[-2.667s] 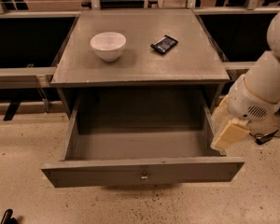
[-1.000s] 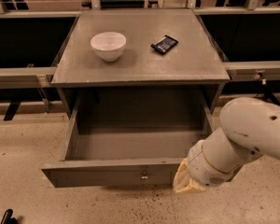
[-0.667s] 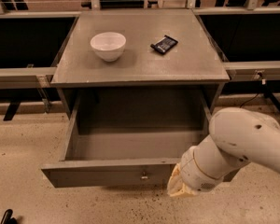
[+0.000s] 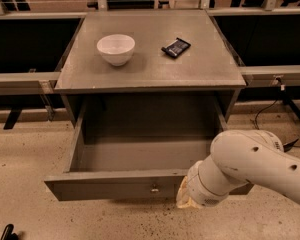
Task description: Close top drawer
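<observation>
The top drawer (image 4: 110, 186) is a wide grey drawer pulled fully out of the grey cabinet, and its inside shows nothing in it. Its flat front has one small round knob (image 4: 154, 188) at the centre. My gripper (image 4: 186, 199) is at the end of the white arm, low against the drawer front, just right of the knob. Only a cream-coloured tip of it shows below the wrist.
On the cabinet top (image 4: 190, 69) stand a white bowl (image 4: 116, 48) and a dark snack packet (image 4: 176, 47). Grey rails (image 4: 20, 79) run left and right behind the cabinet. The floor (image 4: 20, 154) is speckled beige. Cables (image 4: 262, 116) lie at the right.
My arm has swung from the drawer's right side down and left across its front, and the gripper now sits close to the knob. The drawer has not moved.
</observation>
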### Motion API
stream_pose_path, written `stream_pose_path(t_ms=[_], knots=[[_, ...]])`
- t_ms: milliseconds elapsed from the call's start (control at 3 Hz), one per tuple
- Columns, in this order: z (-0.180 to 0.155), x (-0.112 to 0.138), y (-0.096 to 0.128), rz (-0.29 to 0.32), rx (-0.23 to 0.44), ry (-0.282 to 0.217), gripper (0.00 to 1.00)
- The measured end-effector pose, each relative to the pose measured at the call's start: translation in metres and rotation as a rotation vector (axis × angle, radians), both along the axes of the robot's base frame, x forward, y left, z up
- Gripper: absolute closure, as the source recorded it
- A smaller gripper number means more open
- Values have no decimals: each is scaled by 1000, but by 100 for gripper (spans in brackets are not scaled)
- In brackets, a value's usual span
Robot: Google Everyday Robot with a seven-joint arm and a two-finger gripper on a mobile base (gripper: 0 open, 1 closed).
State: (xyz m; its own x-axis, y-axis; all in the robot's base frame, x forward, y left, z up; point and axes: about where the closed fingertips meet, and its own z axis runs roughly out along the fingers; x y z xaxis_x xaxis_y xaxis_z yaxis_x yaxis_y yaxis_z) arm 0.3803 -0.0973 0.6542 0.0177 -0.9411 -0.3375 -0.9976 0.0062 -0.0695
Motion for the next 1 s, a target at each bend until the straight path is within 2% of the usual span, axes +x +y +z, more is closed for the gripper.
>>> stream_pose_path(t_ms=[333,667,1000], knots=[[-14,5,-3,-44,-21,-3,84],[-19,8,-8,-105,-18,-1,60],[-18,8,-7,-109,-18,-1,37]])
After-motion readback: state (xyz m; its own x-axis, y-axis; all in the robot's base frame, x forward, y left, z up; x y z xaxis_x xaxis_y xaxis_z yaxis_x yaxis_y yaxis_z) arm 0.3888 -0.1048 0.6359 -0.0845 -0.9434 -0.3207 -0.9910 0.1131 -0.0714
